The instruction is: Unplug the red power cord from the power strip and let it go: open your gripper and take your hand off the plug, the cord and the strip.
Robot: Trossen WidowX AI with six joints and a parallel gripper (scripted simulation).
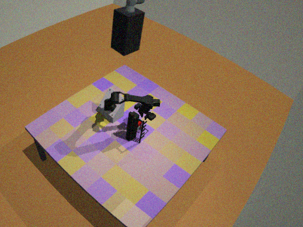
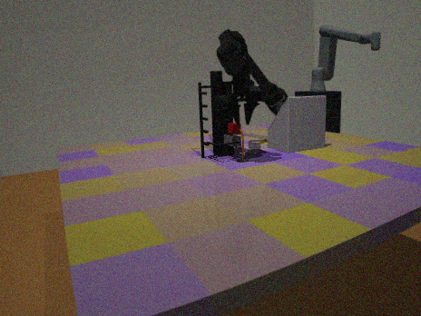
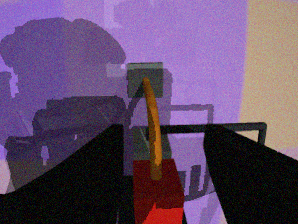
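Partly closed, the gripper hangs low in the wrist view with its 2 dark fingers flanking the red plug at the bottom centre; a sliver of gap shows on each side, so by my reading they bracket the plug without clamping it and the claw holds nothing. The plug sits seated in the upright black power strip, which stands at the centre of the exterior view, just beside a thin ladder-like rack on its left. An orange-tinted cord arcs up the middle of the wrist view from the plug to a small grey block lying on the checkered table. In the top view the arm reaches from its grey base, just left of centre, down over the strip.

I judge the step in hand to be the final approach before the grasp. Next the fingers need to close firmly on the plug, then pull it straight out from the strip's face. After that the claw must open and back away from the plug, cord and strip.
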